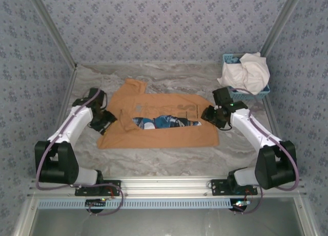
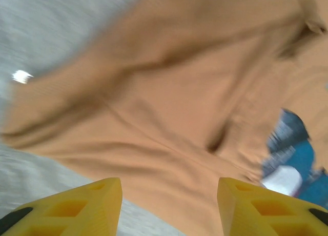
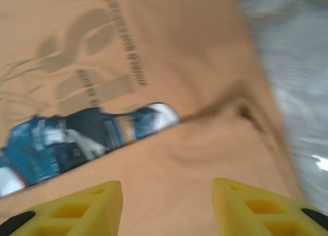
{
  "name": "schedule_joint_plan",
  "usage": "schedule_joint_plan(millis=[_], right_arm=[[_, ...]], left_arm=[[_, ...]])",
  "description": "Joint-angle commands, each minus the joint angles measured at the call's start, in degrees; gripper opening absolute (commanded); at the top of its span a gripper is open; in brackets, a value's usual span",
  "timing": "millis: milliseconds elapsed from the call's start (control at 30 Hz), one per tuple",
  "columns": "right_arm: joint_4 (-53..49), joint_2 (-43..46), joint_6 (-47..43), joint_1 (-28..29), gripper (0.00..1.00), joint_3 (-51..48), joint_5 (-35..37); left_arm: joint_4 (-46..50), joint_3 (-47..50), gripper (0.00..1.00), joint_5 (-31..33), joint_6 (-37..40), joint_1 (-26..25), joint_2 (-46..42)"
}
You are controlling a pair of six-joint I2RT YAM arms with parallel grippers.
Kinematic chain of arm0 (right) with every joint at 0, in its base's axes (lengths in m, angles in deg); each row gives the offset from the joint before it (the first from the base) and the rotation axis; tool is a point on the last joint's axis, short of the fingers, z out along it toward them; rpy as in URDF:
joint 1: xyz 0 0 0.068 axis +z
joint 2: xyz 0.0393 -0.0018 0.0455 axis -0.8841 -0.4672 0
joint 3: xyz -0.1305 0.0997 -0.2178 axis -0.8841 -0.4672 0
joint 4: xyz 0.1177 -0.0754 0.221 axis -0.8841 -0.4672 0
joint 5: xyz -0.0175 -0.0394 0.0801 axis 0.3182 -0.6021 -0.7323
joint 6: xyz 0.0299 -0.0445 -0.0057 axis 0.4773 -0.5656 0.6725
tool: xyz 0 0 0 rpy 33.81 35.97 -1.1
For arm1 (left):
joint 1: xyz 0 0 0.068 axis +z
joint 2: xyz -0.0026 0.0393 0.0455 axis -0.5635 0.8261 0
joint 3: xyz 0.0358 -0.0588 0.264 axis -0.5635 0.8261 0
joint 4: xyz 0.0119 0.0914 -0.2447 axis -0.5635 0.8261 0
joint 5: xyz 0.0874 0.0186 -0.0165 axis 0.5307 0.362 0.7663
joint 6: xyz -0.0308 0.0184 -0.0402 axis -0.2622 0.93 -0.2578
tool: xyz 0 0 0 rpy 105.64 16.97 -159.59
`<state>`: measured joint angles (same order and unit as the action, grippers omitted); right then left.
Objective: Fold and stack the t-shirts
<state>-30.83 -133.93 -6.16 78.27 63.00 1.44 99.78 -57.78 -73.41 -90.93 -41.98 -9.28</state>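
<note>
Tan shirt (image 1: 159, 136) lying half-folded on table (image 1: 154, 161), left gripper (image 2: 169, 200) and right gripper (image 3: 167, 200) hovering over its ends, fingers standing apart, empty, white shirt (image 1: 251, 72) sitting in basket (image 1: 229, 57).

Lettering (image 3: 125, 51) on tan-orange t-shirt (image 3: 205, 66): blurred, unreadable.

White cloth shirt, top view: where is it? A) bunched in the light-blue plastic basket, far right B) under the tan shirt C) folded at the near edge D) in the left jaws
A: the white cloth shirt lies crumpled in the light-blue plastic basket at the far right.
</note>
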Motion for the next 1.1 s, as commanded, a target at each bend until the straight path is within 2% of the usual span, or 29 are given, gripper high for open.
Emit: schedule_joint_plan(millis=[0,133,433,767,1067], right_arm=[[11.11,-2.85,-3.10,2.56,0.54,0.88,-12.30],[13.51,-5.10,-3.07,5.06,0.55,2.40,-14.84],[13.24,-4.84,-2.76,5.53,0.55,1.40,-16.00],[13.17,-4.67,-1.56,5.18,0.52,0.28,-15.97],[13.07,-4.81,-0.99,4.05,0.50,-0.10,-15.82]], left_arm=[[-7.33,2.68,0.52,-7.65,-9.29,-3.42,2.82],[-10.81,2.90,0.52,-8.68,-11.37,-5.54,7.00],[-13.80,2.22,0.40,-6.61,-9.19,-6.38,13.18],[-14.90,-0.73,0.01,-5.61,-7.80,-6.98,14.91],[-5.54,-12.44,0.00,-3.10,-0.80,-9.59,21.16]])
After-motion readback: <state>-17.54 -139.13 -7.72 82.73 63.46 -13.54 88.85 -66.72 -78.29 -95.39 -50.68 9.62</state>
